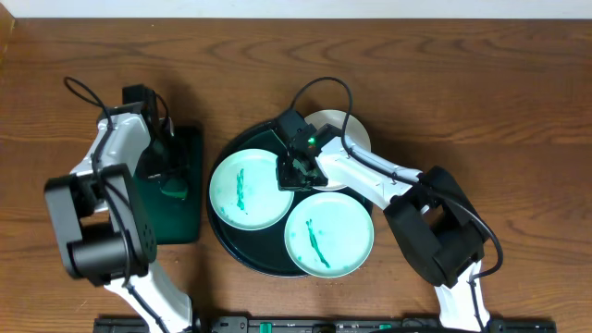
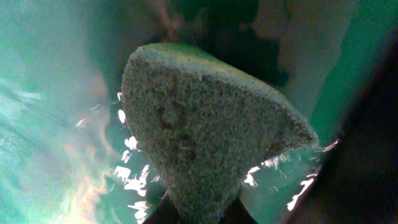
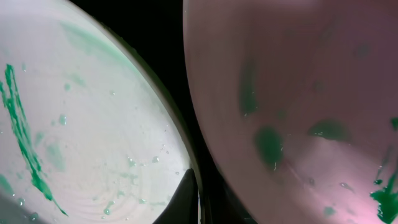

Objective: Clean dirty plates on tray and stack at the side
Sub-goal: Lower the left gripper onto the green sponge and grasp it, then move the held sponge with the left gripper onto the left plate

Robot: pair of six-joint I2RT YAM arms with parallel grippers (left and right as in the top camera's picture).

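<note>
The round black-green tray (image 1: 239,242) holds three white plates. The left plate (image 1: 242,192) and the front right plate (image 1: 328,233) have teal streaks. The back plate (image 1: 344,129) is partly hidden behind my right arm. My right gripper (image 1: 298,168) is at the left plate's right rim. In the right wrist view my right gripper (image 3: 199,205) is shut on the rim of the streaked left plate (image 3: 93,124), with another teal-spotted plate (image 3: 298,93) close beside. My left gripper (image 1: 171,178) is shut on a green sponge (image 2: 199,124); in the left wrist view my left gripper (image 2: 202,214) holds it in teal liquid.
A smaller rectangular dark green tray (image 1: 185,222) lies left of the round tray, with my left gripper inside it. Bare wooden table (image 1: 481,92) lies to the right and behind. Cables loop above the right arm.
</note>
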